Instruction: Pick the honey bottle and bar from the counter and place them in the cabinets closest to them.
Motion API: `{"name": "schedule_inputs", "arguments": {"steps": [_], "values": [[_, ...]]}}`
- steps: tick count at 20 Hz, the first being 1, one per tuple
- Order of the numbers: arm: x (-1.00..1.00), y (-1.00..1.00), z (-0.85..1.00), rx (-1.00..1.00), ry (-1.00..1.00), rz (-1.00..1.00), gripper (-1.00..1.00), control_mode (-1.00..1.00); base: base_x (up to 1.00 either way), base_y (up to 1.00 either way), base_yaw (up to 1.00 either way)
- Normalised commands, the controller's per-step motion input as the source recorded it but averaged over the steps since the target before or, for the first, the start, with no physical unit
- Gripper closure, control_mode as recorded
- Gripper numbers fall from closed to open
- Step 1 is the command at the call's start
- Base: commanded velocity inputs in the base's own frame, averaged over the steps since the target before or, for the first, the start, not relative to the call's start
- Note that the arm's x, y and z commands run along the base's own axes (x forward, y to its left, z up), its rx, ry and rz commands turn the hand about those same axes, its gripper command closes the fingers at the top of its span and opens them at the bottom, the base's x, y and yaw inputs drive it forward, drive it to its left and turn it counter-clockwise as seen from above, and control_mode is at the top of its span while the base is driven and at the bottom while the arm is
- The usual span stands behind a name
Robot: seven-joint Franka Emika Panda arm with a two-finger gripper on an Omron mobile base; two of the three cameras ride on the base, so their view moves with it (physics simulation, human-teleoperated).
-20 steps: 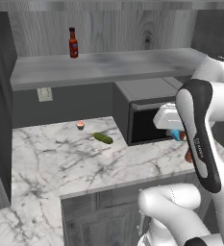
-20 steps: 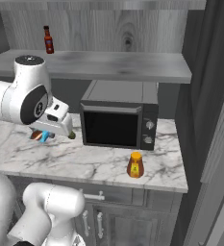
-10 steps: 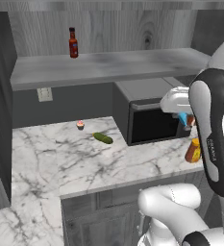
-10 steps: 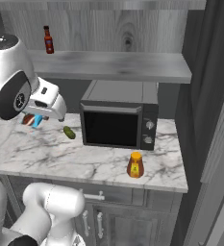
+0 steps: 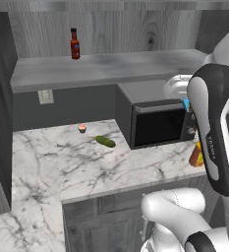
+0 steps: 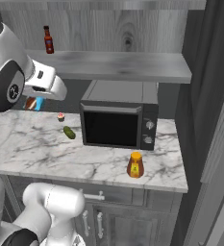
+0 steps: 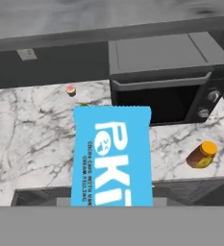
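My gripper (image 6: pixel 35 102) is shut on the bar (image 7: pixel 112 156), a flat blue-wrapped piece with a dark reddish end (image 6: pixel 31 103), held in the air above the left part of the counter (image 6: pixel 36 149). In the left base view a blue edge of the bar (image 5: pixel 186 104) peeks from behind my arm. The honey bottle (image 6: pixel 135 165) stands upright near the counter's front edge, in front of the microwave's right side, well away from the gripper; it is also low at the right in the hand view (image 7: pixel 202 154). The open grey cabinet shelf (image 6: pixel 113 65) runs above.
A dark microwave (image 6: pixel 118 120) sits on the counter under the shelf. A green pickle (image 6: pixel 69 132) and a small cupcake (image 6: pixel 60 116) lie left of it. A dark-red sauce bottle (image 6: pixel 48 40) stands on the shelf. Lower doors with silver handles (image 6: pixel 99 223) are below.
The arm has raised the bar from just above the counter to a higher level near the microwave's top. The honey bottle, pickle and cupcake have stayed put.
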Motion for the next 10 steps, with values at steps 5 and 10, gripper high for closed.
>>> {"name": "schedule_inputs", "arguments": {"steps": [5,10], "values": [[0.33,0.0,0.32,-0.02,-0.12,0.0,1.0,-1.0,0.0,0.0,0.0],[0.1,0.0,0.11,-0.01,-0.07,0.0,1.0,-1.0,0.0,0.0,0.0]]}}
